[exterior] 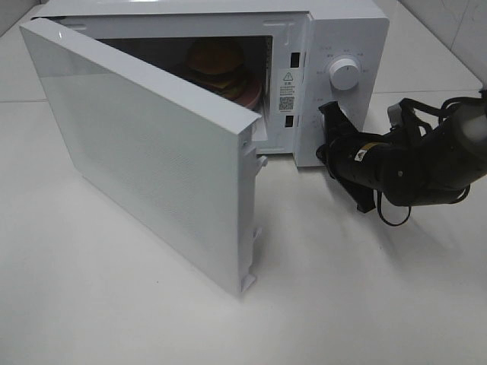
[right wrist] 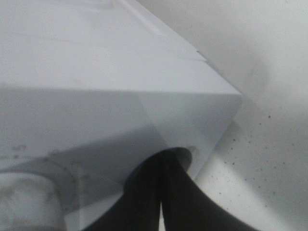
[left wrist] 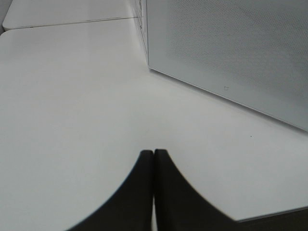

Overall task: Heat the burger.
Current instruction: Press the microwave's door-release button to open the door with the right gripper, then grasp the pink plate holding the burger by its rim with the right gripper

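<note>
Right claw is pinched together, nosing at the microwave front panel just below the knob. Left claw is also together, high over the table beside the door. The burger sits inside on its plate, door wide open. My call: push the door's outer face squarely until it latches, then turn the knob.

burger partly hidden behind door

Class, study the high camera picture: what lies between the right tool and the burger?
In the high view, the microwave's front frame, bearing a warning sticker, lies between the right tool and the burger.
</note>
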Tool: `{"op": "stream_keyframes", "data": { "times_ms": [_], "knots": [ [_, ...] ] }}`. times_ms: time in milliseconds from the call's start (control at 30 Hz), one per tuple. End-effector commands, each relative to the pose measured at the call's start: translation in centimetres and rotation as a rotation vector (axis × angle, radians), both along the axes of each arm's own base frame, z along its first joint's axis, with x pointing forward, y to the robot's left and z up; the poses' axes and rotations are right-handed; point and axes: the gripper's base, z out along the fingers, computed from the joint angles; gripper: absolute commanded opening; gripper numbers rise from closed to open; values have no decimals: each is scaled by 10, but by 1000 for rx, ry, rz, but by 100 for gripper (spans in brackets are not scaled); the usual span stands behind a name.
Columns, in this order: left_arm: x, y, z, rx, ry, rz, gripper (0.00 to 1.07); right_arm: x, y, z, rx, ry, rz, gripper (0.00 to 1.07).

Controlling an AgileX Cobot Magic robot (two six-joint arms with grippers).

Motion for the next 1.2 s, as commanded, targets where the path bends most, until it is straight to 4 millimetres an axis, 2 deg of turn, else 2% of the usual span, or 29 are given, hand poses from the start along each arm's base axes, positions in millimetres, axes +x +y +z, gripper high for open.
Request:
{"op": "stream_keyframes", "data": {
  "times_ms": [33,233,300,400,467,500,633,667,767,833,1033,1100,1200],
  "knots": [
    [1,0,0,-5,-10,4,0,20,4,45,28,-202,16,0],
    [1,0,0,-5,-10,4,0,5,0,48,-30,-150,44,0],
    [1,0,0,-5,-10,4,0,-12,-6,50,-52,-132,52,2],
    [1,0,0,-5,-10,4,0,-17,-8,50,-55,-121,54,2],
    [1,0,0,-5,-10,4,0,-34,-11,49,-95,-72,104,2],
    [1,0,0,-5,-10,4,0,-34,-11,49,-95,-72,104,2],
    [1,0,0,-5,-10,4,0,-46,-9,48,-187,-76,227,3],
    [1,0,0,-5,-10,4,0,-48,-6,50,-245,-103,303,3],
    [1,0,0,-5,-10,4,0,-49,-4,52,-272,-121,341,3],
    [1,0,0,-5,-10,4,0,-53,4,58,-392,-207,509,4],
    [1,0,0,-5,-10,4,0,-57,9,57,-527,-278,667,4],
    [1,0,0,-5,-10,4,0,-63,14,56,-688,-347,835,4],
    [1,0,0,-5,-10,4,0,-64,14,55,-727,-359,873,5]
  ]
}}
